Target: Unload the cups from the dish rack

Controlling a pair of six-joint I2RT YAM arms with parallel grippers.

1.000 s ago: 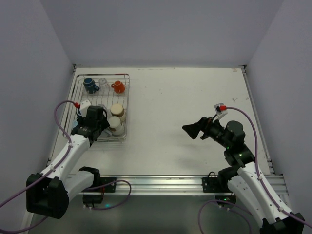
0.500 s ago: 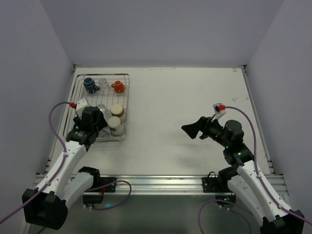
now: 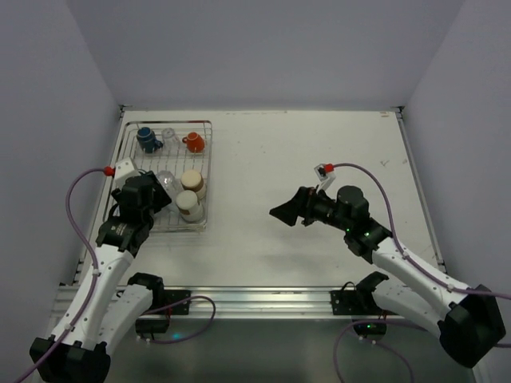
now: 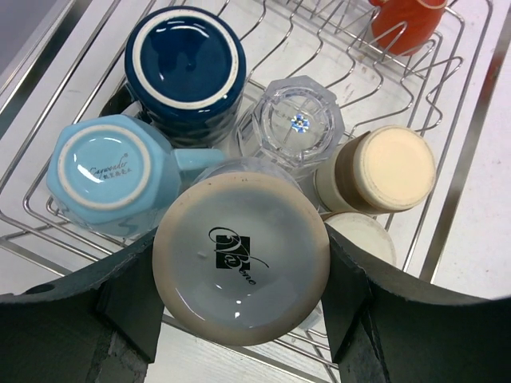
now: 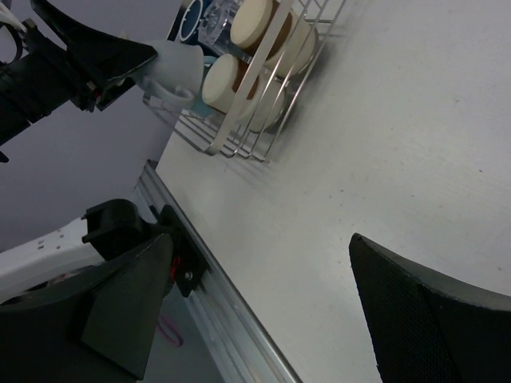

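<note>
The left end effector (image 4: 239, 302) is squeezing a grey cup (image 4: 239, 255) between its two fingers. The cup is upside down, so its round bottom is showing. It is hanging just over the near part of the dish rack (image 3: 210, 152). Under it, more cups are sitting upside down in the rack: a dark blue mug (image 4: 185, 68), a light blue cup (image 4: 104, 167), a clear glass (image 4: 298, 124) and a cream cup (image 4: 391, 167). An orange mug (image 3: 193, 142) is sitting at the far end. The right end effector (image 3: 286, 211) is spreading its fingers wide over the bare bench (image 3: 319, 152), well apart from the rack and gripping nothing.
</note>
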